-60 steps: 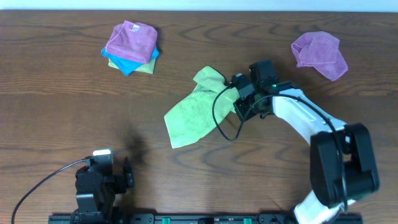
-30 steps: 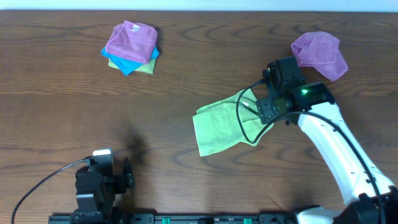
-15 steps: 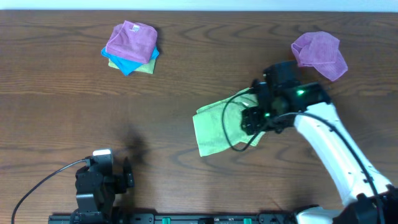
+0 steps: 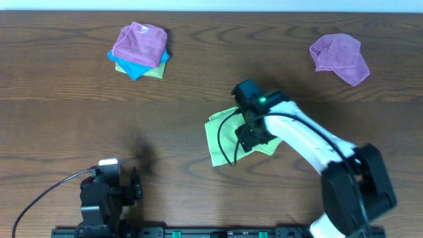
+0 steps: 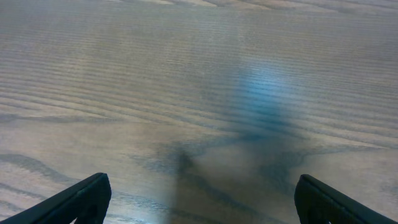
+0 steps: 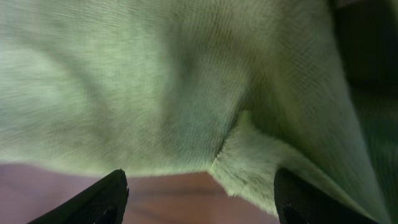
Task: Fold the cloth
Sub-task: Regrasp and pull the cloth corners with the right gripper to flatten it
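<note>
The dark wooden bench is seen from above. The white right arm is bent over its middle. The cloth is laid on the bench just right of centre, doubled over in part, its right side hidden under the arm's black head. A crumpled purple cloth is placed well apart at the far right; a folded purple cloth is stacked on a blue cloth at the far left. The right tool is held close over the cloth, fingers apart, nothing clamped. The left tool is spread wide over bare wood
</note>
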Available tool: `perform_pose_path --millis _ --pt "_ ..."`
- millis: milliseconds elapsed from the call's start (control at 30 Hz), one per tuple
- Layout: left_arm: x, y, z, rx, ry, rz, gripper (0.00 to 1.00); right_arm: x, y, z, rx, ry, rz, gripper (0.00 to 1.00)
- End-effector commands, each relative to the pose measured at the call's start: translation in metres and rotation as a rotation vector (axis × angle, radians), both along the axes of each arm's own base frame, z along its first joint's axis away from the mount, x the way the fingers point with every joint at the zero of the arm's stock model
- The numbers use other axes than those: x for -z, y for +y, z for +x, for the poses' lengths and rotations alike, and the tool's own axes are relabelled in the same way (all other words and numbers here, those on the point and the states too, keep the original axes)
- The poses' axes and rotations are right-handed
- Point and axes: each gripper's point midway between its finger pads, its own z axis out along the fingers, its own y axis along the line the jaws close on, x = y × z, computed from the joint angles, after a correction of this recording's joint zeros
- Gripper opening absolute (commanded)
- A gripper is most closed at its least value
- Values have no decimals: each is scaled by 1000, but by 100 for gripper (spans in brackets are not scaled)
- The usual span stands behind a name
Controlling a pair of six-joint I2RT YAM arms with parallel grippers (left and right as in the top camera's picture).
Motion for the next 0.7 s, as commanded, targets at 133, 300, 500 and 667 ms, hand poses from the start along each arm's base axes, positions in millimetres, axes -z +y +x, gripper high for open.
perform_pose_path --millis 133,300,500,667 --pt "15 3 -11 -1 71 25 95 2 -18 21 -54 -127 -221 75" --pt "15 3 -11 -1 71 25 95 -7 -33 29 -44 -184 -317 75" --pt "15 3 -11 -1 71 25 95 -10 -36 32 -46 -201 -341 76" --pt "15 3 -11 -1 71 25 95 -13 -42 36 -43 -225 -376 72"
